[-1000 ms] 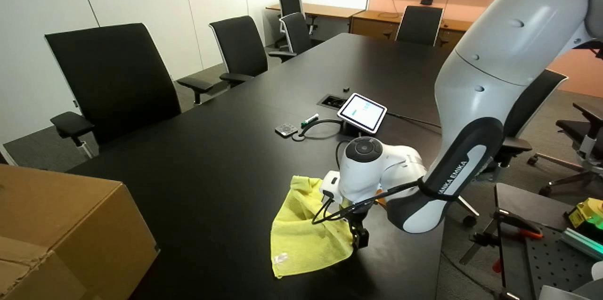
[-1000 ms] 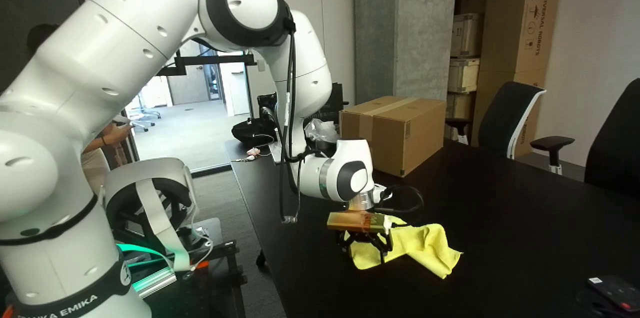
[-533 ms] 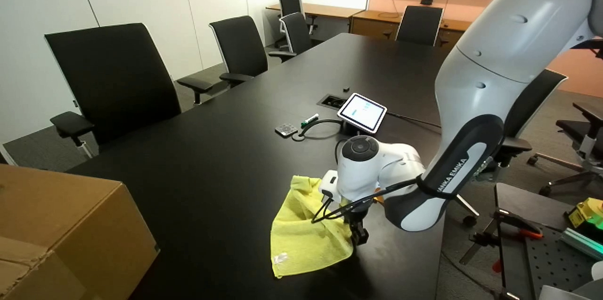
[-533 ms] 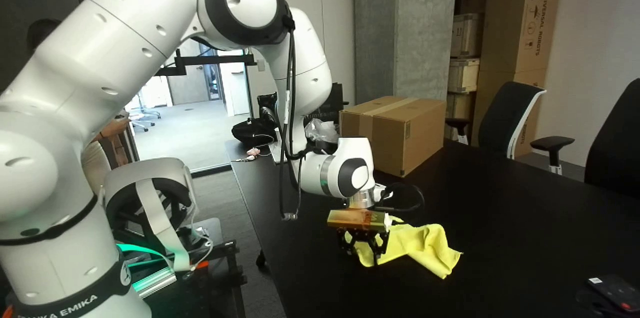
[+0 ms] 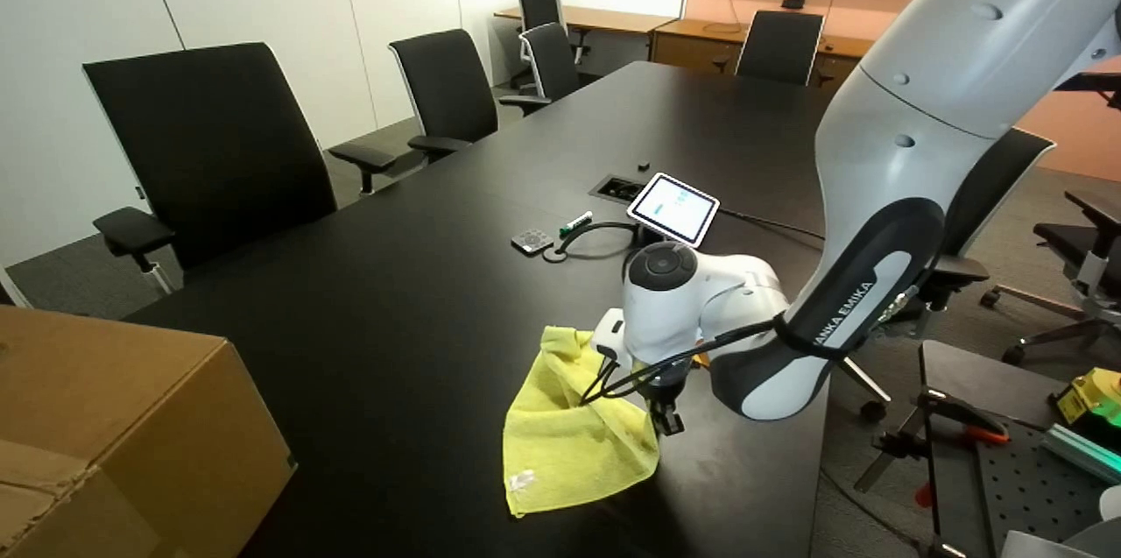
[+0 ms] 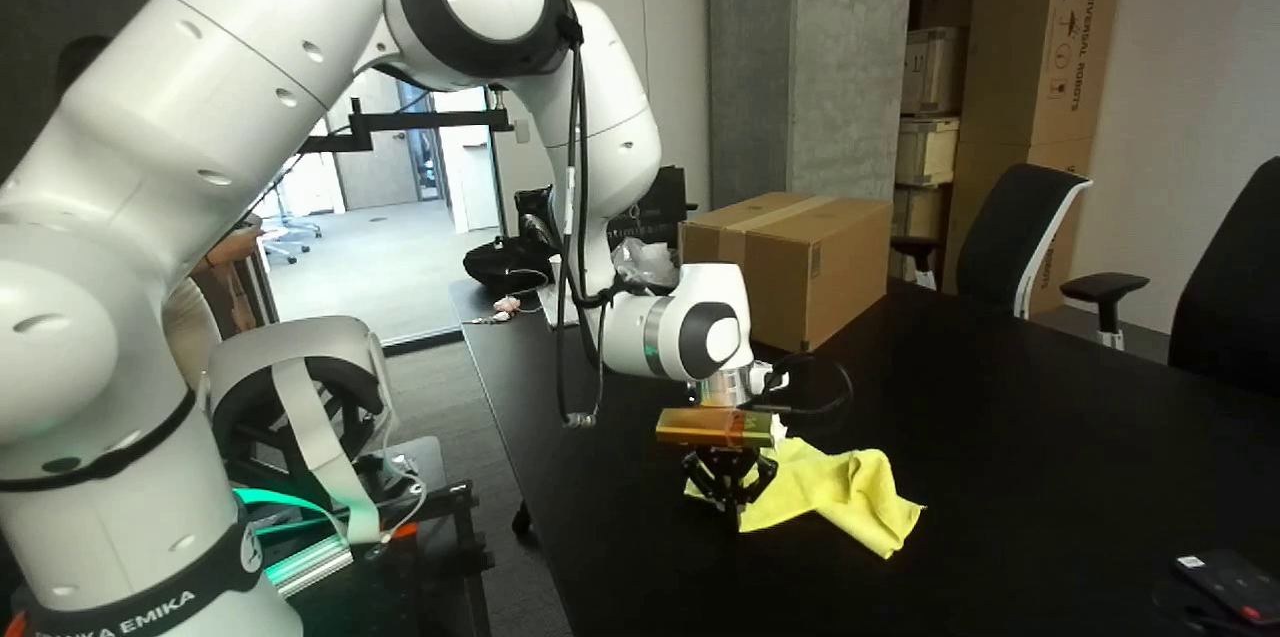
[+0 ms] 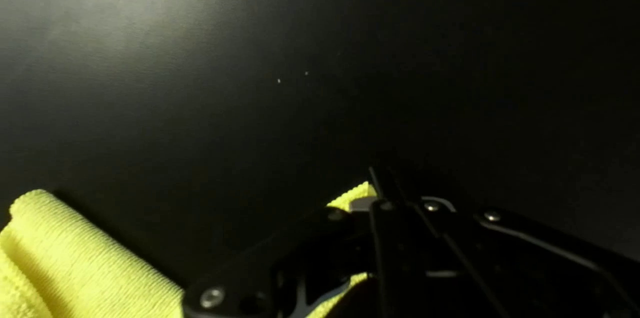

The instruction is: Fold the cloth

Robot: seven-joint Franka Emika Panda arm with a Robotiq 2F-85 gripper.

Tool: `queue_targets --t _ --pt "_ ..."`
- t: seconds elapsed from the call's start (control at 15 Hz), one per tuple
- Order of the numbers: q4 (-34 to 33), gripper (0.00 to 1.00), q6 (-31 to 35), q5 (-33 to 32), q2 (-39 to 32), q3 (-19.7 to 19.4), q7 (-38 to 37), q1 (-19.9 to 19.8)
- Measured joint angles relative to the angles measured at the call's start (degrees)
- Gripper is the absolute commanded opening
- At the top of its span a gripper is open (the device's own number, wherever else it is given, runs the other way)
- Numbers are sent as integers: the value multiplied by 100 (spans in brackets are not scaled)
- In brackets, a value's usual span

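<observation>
We've got the gripper (image 6: 736, 518) closed, seemingly nipping the edge of the cloth (image 5: 580, 450) on the table (image 5: 403, 348), probably so we can flip that side over (pinch itself's mostly hidden). In an exterior view the cloth's long axis runs roughly top to bottom, narrow end pointing toward the marker (image 5: 576, 223).

In an exterior view, a cardboard box (image 5: 140, 427) is seen at lower left, a tablet (image 5: 674, 209) right of centre.

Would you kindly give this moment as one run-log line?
task: fold cloth; tool: shut, at cloth's edge; pinch: unclear; cloth: rumpled on table
</observation>
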State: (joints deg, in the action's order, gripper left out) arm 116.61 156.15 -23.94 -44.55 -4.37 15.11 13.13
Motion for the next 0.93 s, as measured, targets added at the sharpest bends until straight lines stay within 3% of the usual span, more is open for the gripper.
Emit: queue_targets --t 0.93 --pt "-135 1 -44 -3 548 152 -405 118"
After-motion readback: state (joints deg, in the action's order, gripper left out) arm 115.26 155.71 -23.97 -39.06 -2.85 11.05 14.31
